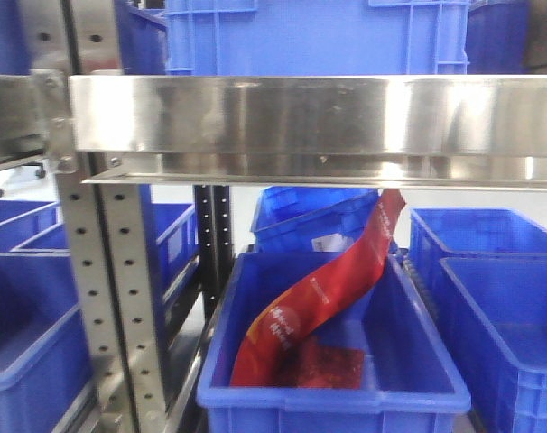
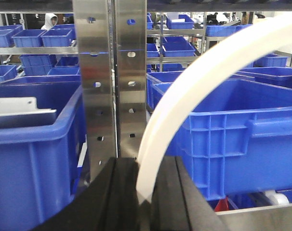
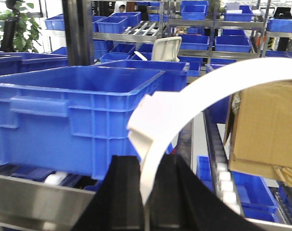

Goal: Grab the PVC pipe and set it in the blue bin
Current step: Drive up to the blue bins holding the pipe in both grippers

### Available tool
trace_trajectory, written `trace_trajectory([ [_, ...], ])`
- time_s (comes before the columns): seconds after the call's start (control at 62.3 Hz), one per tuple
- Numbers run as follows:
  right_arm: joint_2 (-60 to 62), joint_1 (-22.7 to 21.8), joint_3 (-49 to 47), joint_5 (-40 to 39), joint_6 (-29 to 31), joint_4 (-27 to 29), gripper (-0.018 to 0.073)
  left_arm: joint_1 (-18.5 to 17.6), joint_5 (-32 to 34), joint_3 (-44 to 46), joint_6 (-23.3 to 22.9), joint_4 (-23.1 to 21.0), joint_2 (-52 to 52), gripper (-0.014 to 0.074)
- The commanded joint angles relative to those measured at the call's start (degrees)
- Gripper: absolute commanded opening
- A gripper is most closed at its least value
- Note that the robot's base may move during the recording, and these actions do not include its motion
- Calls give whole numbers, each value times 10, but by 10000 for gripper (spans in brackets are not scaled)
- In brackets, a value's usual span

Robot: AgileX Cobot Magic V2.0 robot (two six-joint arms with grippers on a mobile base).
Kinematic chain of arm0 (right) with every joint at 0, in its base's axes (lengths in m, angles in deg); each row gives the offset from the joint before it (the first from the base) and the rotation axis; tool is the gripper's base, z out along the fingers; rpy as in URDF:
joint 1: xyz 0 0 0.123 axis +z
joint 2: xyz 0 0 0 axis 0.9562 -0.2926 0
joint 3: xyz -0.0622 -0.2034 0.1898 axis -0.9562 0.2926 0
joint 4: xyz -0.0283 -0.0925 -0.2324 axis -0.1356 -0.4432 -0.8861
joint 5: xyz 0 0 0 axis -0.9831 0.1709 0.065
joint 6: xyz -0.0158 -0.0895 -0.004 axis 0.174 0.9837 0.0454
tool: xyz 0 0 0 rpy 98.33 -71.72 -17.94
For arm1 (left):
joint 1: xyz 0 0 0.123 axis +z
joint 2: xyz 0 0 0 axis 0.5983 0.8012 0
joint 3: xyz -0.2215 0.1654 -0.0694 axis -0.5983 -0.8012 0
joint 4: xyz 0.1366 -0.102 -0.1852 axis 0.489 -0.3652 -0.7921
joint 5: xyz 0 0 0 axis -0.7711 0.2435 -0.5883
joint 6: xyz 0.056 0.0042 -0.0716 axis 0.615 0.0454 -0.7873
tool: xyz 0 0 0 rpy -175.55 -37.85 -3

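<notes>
Front camera faces the shelf rail (image 1: pixel 301 126) closely; both wrist cameras look level at nearby blue bins (image 2: pixel 242 130)

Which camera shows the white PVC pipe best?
Right wrist: the PVC pipe is the short, straight white piece behind the right pincer's white arc. Left wrist shows the left pincer's own plain arc; front shows none.

Bright, even light blew out the pale backgrounds; glare streaked the steel shelf rail (image 1: pixel 301 126), and every view looked soft
</notes>
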Motion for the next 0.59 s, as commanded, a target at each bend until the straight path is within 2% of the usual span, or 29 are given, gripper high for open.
trace_trajectory([
  [0.0, 2, -4, 0, -14, 4, -7, -161, 0, 17, 1, 0, 0, -2, -111],
  [0.578, 2, -4, 0, -14, 4, -7, -161, 0, 17, 1, 0, 0, -2, -111],
])
